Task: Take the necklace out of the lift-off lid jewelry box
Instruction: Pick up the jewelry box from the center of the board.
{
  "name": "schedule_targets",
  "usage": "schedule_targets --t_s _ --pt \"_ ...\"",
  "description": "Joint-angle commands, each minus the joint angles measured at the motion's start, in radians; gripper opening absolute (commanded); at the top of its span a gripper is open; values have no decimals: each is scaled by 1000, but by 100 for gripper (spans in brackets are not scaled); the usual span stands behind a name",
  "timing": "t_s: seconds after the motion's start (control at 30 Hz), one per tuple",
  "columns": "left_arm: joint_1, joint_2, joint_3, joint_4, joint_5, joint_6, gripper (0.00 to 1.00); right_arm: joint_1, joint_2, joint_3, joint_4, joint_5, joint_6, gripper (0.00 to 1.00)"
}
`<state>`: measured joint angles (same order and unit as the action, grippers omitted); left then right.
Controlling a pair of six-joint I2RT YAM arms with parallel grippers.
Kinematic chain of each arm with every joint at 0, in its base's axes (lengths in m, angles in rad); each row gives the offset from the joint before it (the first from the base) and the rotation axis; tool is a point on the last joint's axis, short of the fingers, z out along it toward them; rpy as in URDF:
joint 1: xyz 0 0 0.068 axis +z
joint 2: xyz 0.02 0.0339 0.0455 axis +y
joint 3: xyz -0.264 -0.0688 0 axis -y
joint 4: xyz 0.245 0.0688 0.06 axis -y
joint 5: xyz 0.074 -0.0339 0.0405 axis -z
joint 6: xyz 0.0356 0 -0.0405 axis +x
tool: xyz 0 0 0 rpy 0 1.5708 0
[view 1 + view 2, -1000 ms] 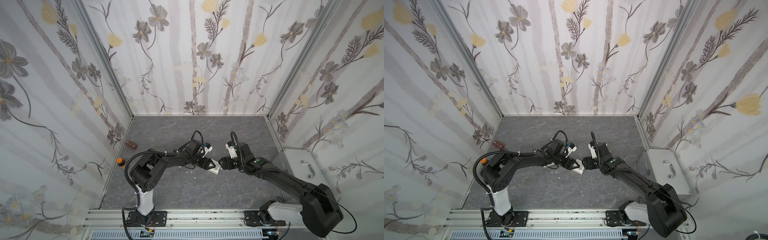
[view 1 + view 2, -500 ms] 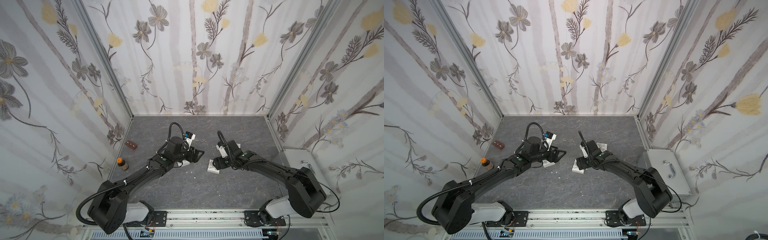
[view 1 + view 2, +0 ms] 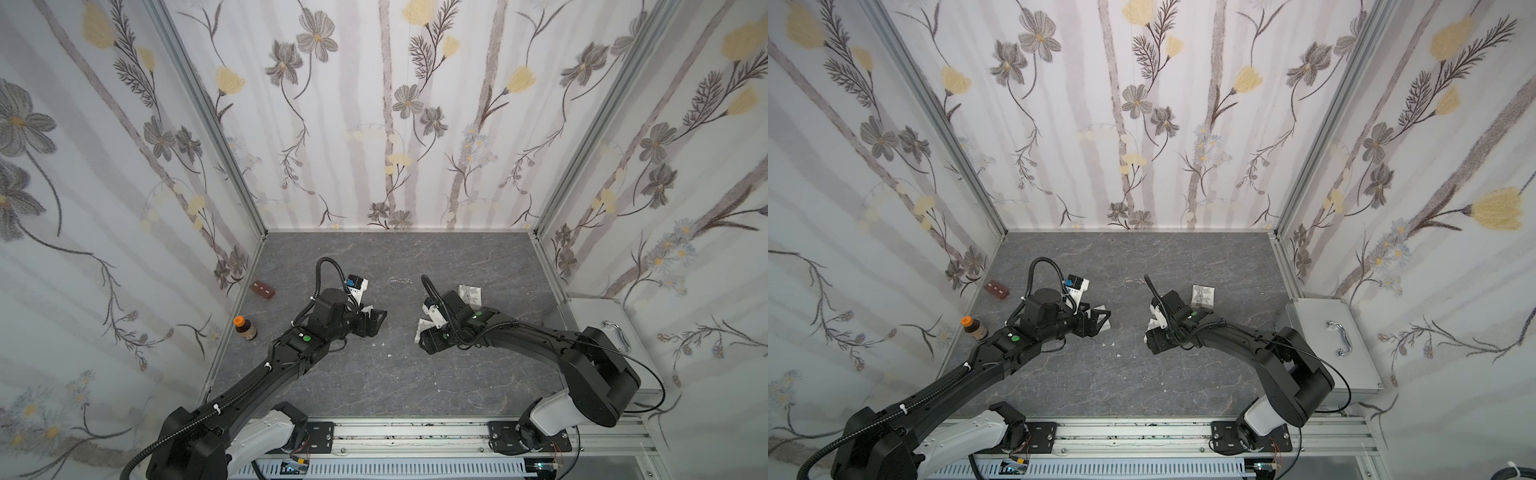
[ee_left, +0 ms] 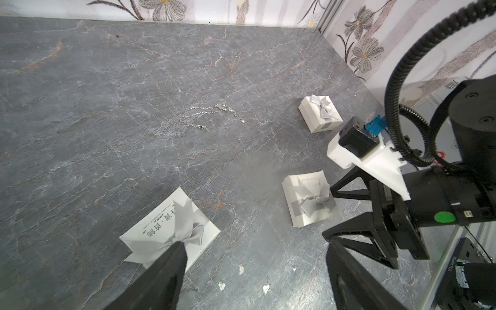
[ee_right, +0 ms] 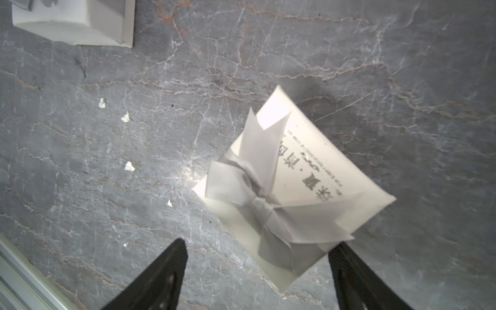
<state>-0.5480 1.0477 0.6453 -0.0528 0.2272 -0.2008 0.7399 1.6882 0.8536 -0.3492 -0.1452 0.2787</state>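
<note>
**Finding.** The necklace [image 4: 206, 114] is lying loose on the bare table [image 4: 94, 80]. It is near the closed bowed box [image 4: 320, 116] but apart from it, on that box's side toward the left arm. It is sitting in no box.

**Grippers.** The left gripper [image 3: 379, 324] is standing spread and carrying nothing. Another closed bowed box [image 4: 171, 230] is lying at its fingertip, farther from the first than the necklace is. The right gripper [image 5: 257, 244] is hovering spread over a second bowed piece [image 5: 292, 196] and is not pinching it.

**Judgement.** The extraction is looking complete, and the release step is in hand. The next move is calling for the right gripper to work at the bowed box beneath it while the left arm stays about where it is.
</note>
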Motion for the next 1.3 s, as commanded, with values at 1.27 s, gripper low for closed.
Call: schedule_targets --t_s 1.27 --pt "6 -66 -43 -11 -39 24 85 44 255 337 -207 188 -386 86"
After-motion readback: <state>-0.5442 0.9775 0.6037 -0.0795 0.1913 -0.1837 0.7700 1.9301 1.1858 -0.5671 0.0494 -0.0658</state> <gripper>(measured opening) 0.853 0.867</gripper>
